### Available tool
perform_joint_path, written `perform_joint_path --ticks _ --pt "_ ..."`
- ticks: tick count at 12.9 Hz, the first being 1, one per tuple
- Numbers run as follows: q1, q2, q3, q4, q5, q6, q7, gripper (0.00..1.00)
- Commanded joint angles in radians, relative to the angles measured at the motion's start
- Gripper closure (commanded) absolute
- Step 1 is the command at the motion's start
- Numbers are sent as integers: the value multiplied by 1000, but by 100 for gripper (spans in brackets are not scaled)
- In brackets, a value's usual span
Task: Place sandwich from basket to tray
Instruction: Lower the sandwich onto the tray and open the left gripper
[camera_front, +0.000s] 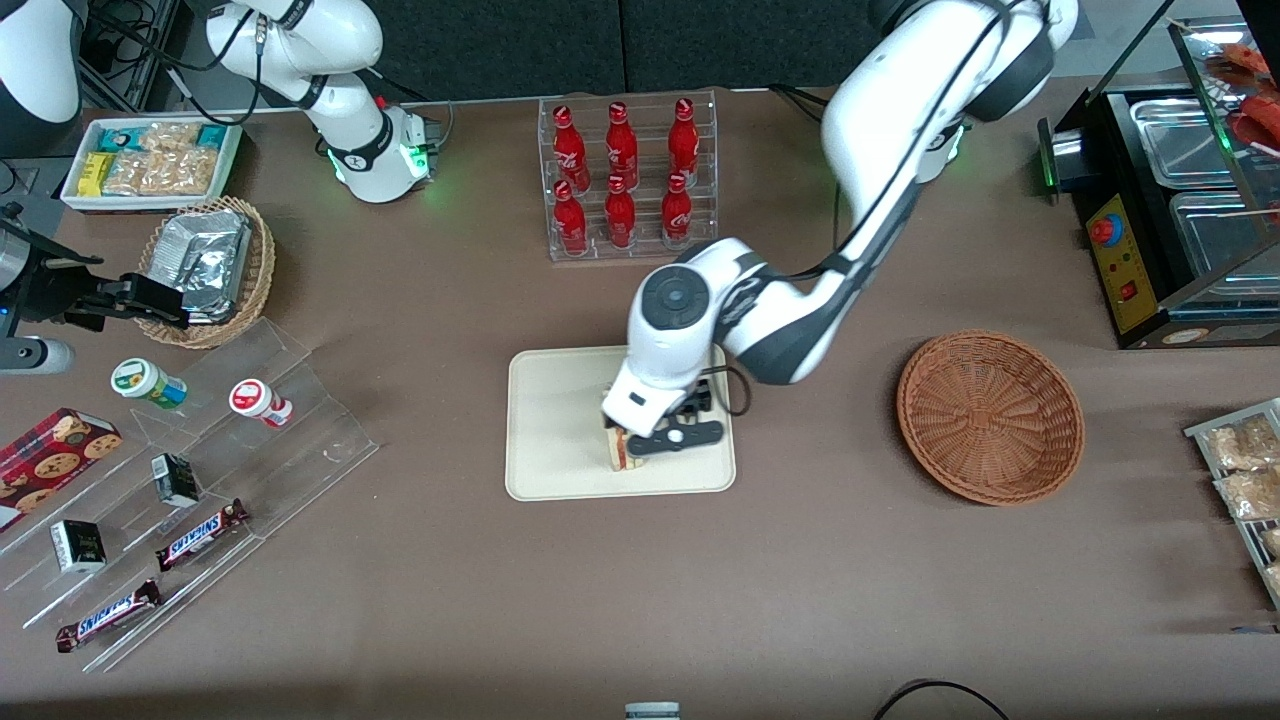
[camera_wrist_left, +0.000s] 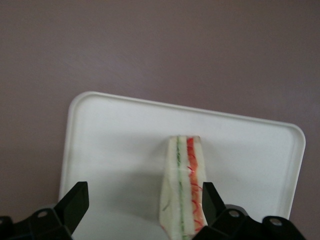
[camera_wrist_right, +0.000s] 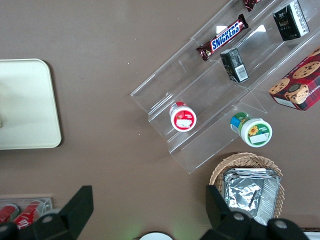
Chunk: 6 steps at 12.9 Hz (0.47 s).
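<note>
The sandwich (camera_wrist_left: 182, 192) stands on the tray (camera_wrist_left: 100, 145) below the spread fingers (camera_wrist_left: 75, 202) of the gripper (camera_front: 640, 440), touching neither finger; basket (camera_front: 990, 415) well apart.

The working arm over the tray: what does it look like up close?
The left arm has glossy white rounded shells with dark grey joints, a round dark cap near its wrist and a thin black cable along it. Its gripper, above the tray, is black with two black fingers.

six red cola bottles (camera_front: 625, 180) stand in a clear rack (camera_front: 632, 100) at twelve o'clock; snickers bars (camera_front: 200, 533), two small jars (camera_front: 150, 383) and a cookie box (camera_front: 52, 460) lie around eight o'clock.
</note>
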Motion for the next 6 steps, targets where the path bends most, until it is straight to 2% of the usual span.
perform_joint_path --ticks 1,2,4,6 --pt "101 -158 -29 -165 -66 -4 113 0" --pt "130 -215 -29 -224 -94 -8 179 0" --pt "212 -315 -30 -354 -105 -6 271 0" --pt "295 -399 -30 -451 -175 -6 412 0"
